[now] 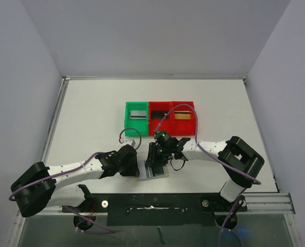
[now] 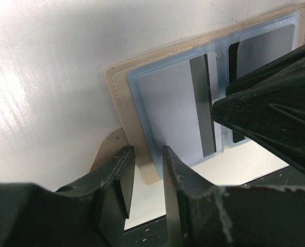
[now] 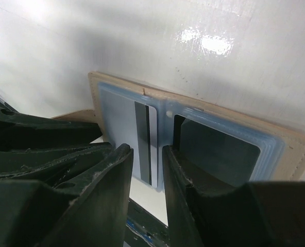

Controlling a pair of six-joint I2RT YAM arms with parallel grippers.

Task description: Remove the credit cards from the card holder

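Your card holder (image 1: 153,172) lies open and flat on the white table (image 1: 90,118) near the front edge, between the two grippers — blue pockets up. One pocket holds a silver-grey card (image 2: 168,108) with a black stripe, the other a darker card (image 3: 219,149). Your left gripper (image 2: 147,153) sits at the holder's tan corner with its jaws narrow. The corner shows in the slit — can't tell if it's pinched. Your right gripper (image 3: 145,150) is over the striped card's end, jaws narrow too, grip unclear. Behind, well apart from the holder: a green bin (image 1: 128,122) and two red bins (image 1: 193,123) in a row, with a gold card (image 1: 182,116) in the rightmost.
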